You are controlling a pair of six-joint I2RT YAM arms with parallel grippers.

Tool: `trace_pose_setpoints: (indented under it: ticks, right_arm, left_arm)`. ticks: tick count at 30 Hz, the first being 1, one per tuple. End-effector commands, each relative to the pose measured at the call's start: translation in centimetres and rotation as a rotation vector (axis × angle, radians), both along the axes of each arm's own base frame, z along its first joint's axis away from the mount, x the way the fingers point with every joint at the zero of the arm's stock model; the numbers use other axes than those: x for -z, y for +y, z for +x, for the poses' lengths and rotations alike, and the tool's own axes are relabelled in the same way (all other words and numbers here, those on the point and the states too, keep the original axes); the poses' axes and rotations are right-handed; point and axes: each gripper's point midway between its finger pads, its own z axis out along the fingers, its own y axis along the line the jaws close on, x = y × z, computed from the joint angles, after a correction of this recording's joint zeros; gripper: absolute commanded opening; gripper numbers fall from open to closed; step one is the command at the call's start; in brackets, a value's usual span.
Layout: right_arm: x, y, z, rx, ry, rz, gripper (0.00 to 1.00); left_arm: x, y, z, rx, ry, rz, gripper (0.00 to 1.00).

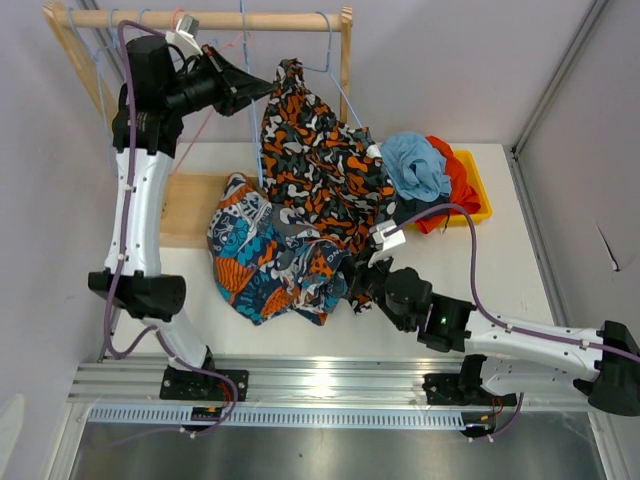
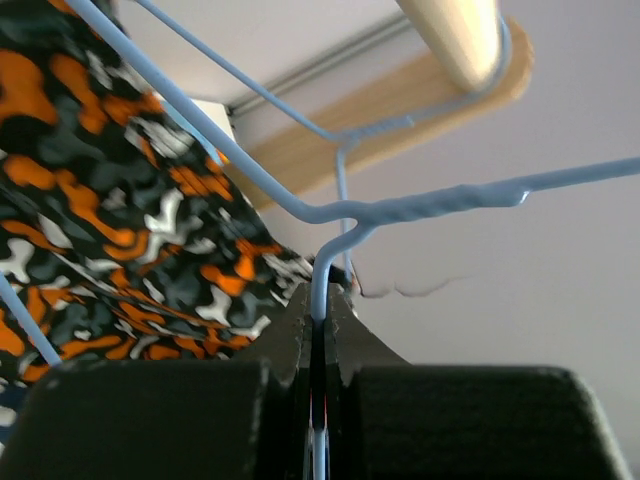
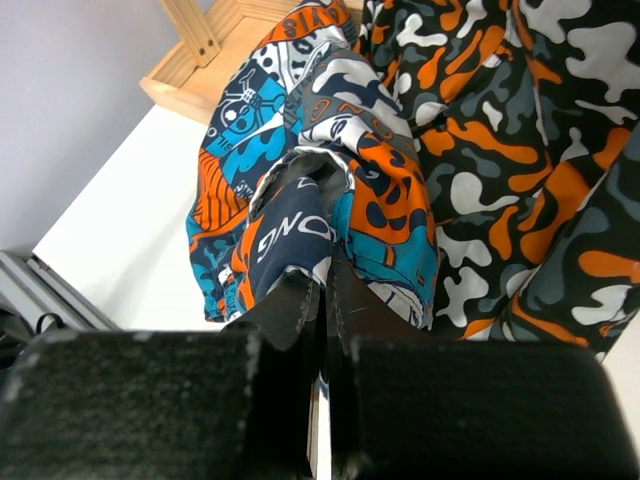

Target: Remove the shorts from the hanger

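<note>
White table (image 1: 500,280) against a pale wall; wooden rack (image 1: 200,18) stands at the far-left corner, and all positions below are given from it.

Left gripper (image 2: 320,312): you have it raised to the rack's rod. Its fingers are clamped on the wire of a light blue hanger (image 2: 400,212), and the wire runs straight down between the two pads. The hanger's hook loops over the rod.

Blotch-print shorts (image 1: 315,160), orange, black and white: hung on that hanger below the rod at the rack's right end. The cloth drapes down and forward onto the table, not yet off the hanger.

Blue-and-orange print shorts (image 1: 250,250): lying in a rumpled heap on the table just in front of the rack's base. They touch the lower edge of the blotch-print pair and partly overlap it.

Right gripper (image 3: 322,300): raised well above the table, in front of the rack and to its right. Its fingers are pressed together, and the tips sit against the edge of the blue-and-orange pair. You cannot tell from the wrist view whether any cloth is caught between them.

Light blue shorts (image 1: 415,165) and orange shorts (image 1: 458,190): piled to the right of the rack, the orange pair in a yellow bin (image 1: 482,200). The light blue pair sits on the bin's near-rack side, touching the blotch-print cloth.
</note>
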Motion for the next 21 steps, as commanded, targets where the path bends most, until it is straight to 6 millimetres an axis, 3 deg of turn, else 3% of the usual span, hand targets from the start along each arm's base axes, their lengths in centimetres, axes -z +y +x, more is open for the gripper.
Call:
trace_pose_setpoints:
  ticks: [1,3,4,8,11,14,15,17,18,20,21]
  right_arm:
    - [-0.6,0.1,-0.5,0.007,0.010,0.059,0.00]
    - [-0.1,0.3,-0.8,0.000,0.017,0.056,0.00]
    - [0.2,0.3,-0.8,0.002,0.021,0.052,0.00]
    - [0.7,0.5,-1.2,0.000,0.036,0.046,0.00]
    - [0.5,0.4,-1.3,0.001,0.032,0.039,0.00]
    - [-0.3,0.2,-1.6,0.004,0.017,0.024,0.00]
    - [-1.3,0.2,-1.8,0.004,0.005,0.032,0.00]
    - [-2.4,-0.4,-2.0,0.008,-0.016,0.020,0.00]
    - [-3.9,-0.7,-2.1,0.015,-0.034,0.034,0.00]
    - [-5.9,-1.8,-2.3,0.026,-0.063,0.038,0.00]
    - [-8.0,-2.7,-2.1,0.051,-0.098,0.045,0.00]
  left_arm:
    - [-1.2,1.7,2.6,-0.040,-0.068,-0.008,0.00]
    - [-1.6,2.2,3.5,-0.054,-0.086,-0.016,0.00]
    - [-0.8,2.5,4.6,-0.065,-0.070,-0.016,0.00]
    - [-0.2,2.8,5.4,-0.074,-0.058,-0.011,0.00]
    - [1.0,2.9,5.3,-0.075,-0.029,0.007,0.00]
    - [2.2,2.9,4.3,-0.068,-0.003,0.008,0.10]
    - [3.1,2.9,4.3,-0.069,0.010,0.010,0.20]
    - [3.0,3.0,3.0,-0.069,-0.002,0.018,0.36]
    - [2.8,3.0,2.6,-0.071,-0.008,0.023,0.56]
    - [2.8,3.2,1.9,-0.075,-0.018,0.039,0.68]
    - [2.6,3.2,1.2,-0.077,-0.026,0.048,0.78]
